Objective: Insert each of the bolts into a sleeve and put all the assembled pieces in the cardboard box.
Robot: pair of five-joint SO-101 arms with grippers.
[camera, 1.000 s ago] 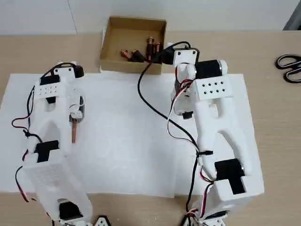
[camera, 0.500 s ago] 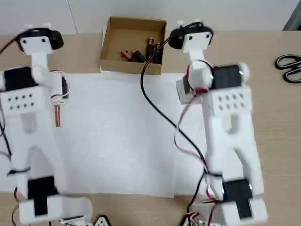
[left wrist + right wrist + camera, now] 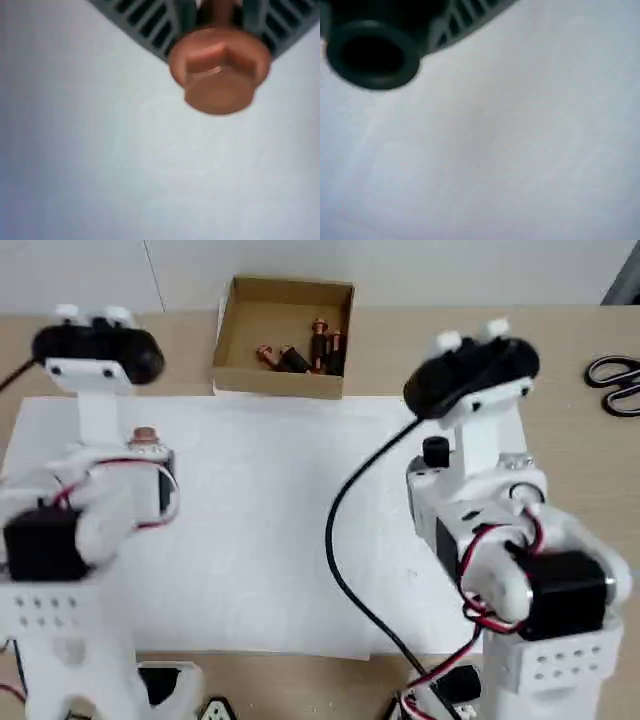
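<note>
A copper-coloured bolt [image 3: 220, 75] is gripped in the left gripper [image 3: 220, 11], whose dark ribbed jaws are closed narrowly on the shank just behind the head. The hexagonal head is carried clear of the jaw tips and is turned towards the wrist camera. In the high view the same head is seen end-on above the raised left arm, over the white sheet [image 3: 260, 530] and well apart from the cardboard box [image 3: 275, 383]. A black sleeve [image 3: 372, 56] is held in the right gripper [image 3: 402, 17], with its open round mouth projecting past the jaws. Only one ribbed jaw can be made out beside it, the other being lost in the dark mass behind the sleeve. Most of the bolt's shank is hidden by its own head and cut off at the frame edge, so its length cannot be judged. The sleeve's body is likewise hidden behind its mouth. Bolt and sleeve are kept well apart, one on each arm. Several assembled pieces [image 3: 300, 352] are seen lying in the box at the far side of the table [image 3: 590, 470], though their number is hard to tell. A pair of scissors [image 3: 615, 380] is cut off at the table's right edge.
</note>
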